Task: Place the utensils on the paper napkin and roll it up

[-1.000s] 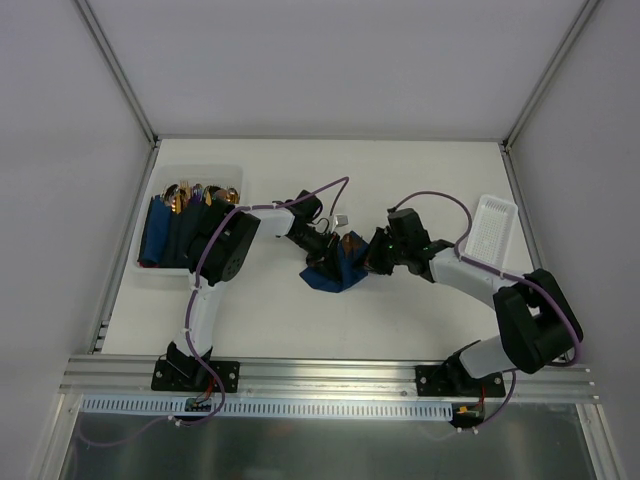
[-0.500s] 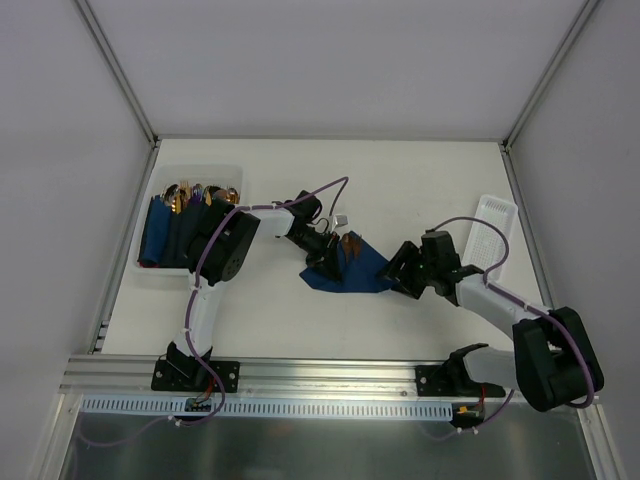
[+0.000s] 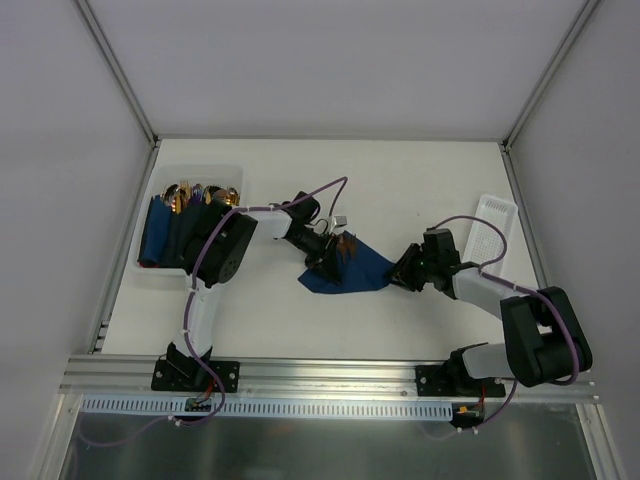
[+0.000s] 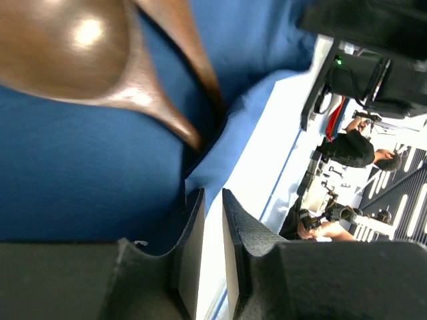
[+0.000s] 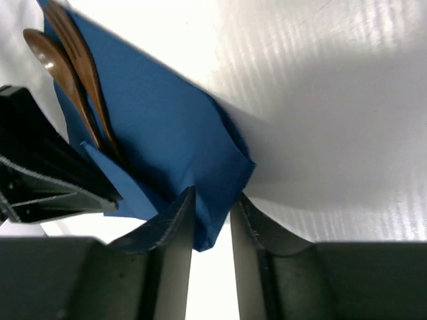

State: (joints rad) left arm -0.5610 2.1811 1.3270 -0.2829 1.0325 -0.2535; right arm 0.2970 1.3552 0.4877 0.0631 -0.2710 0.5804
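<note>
The left gripper [image 4: 211, 197], fingers slightly apart, is being positioned at the fold beside the utensils [image 4: 73, 47] on the paper napkin [image 5: 167, 127], which is lying mid-way across the table [image 3: 420, 190]. Its corner is being straddled by the right gripper [image 5: 212, 195], fingers parted, and should be pinched squarely before folding.

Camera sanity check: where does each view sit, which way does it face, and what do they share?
Top external: fixed above and behind the bases, looking down on the table; left arm and right arm both show.
Left wrist: on the left arm, close over the paper napkin and utensils; left pincer at bottom.
Right wrist: low, facing the napkin's corner; right pincer at bottom, left pincer at left edge.
Shared: all three see napkin and utensils.
</note>
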